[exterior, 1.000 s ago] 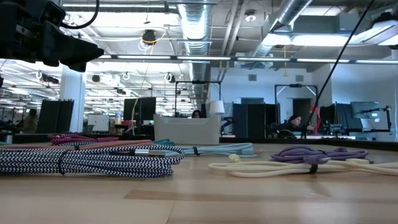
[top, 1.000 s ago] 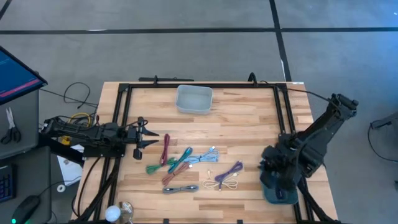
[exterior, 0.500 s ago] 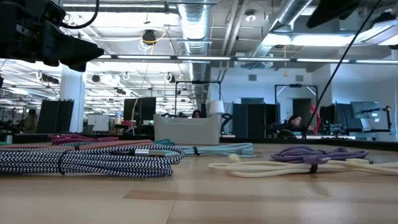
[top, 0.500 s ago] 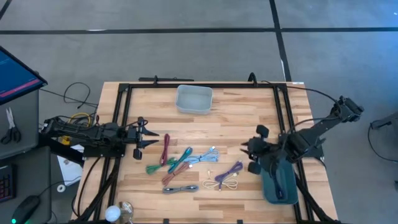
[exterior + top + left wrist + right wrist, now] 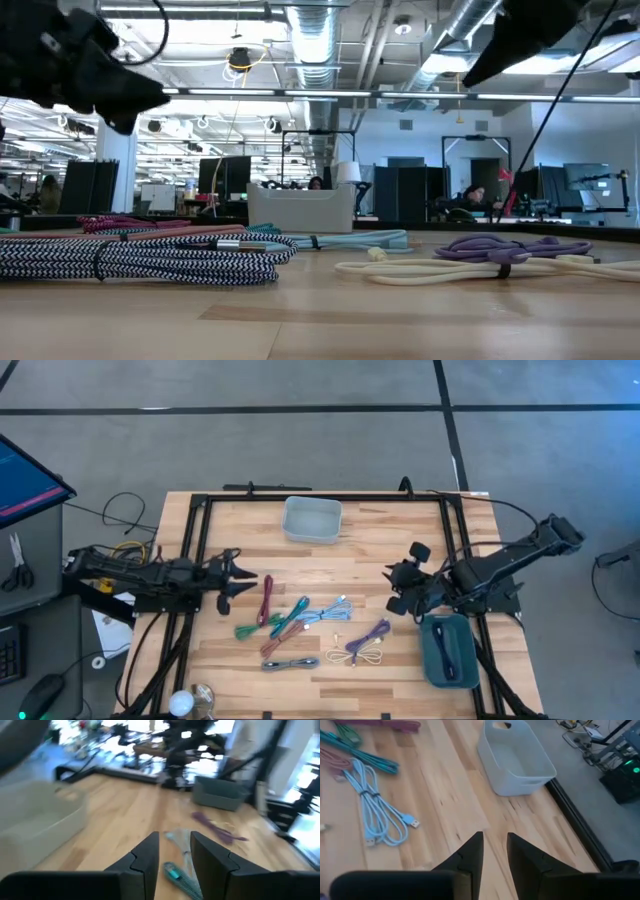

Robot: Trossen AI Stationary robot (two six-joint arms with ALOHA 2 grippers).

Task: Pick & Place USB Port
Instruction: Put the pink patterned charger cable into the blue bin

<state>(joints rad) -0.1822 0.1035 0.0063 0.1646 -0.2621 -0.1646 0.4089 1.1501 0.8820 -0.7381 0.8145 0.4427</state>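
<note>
Several bundled USB cables lie flat mid-table: maroon (image 5: 266,598), green (image 5: 245,628), teal (image 5: 290,618), light blue (image 5: 325,612), purple (image 5: 368,637), cream (image 5: 365,657) and grey zigzag (image 5: 290,663). My right gripper (image 5: 395,588) hangs over bare wood to the right of them, slanting down. Its fingers (image 5: 495,845) are slightly open with nothing between them. My left gripper (image 5: 243,575) waits level at the table's left edge. It (image 5: 173,851) is also slightly open and holds nothing.
A light grey bin (image 5: 312,518) stands at the far middle of the table. A dark teal bin (image 5: 448,650) with a dark cable inside sits at the near right. A black frame (image 5: 455,540) runs around the table. Bare wood lies between the cables and the light bin.
My right gripper has swung from above the dark teal bin toward the table's left and far side, turning as it went. It now hangs over bare wood beside the cables. My left gripper has rolled in place. The cables have stayed put.
</note>
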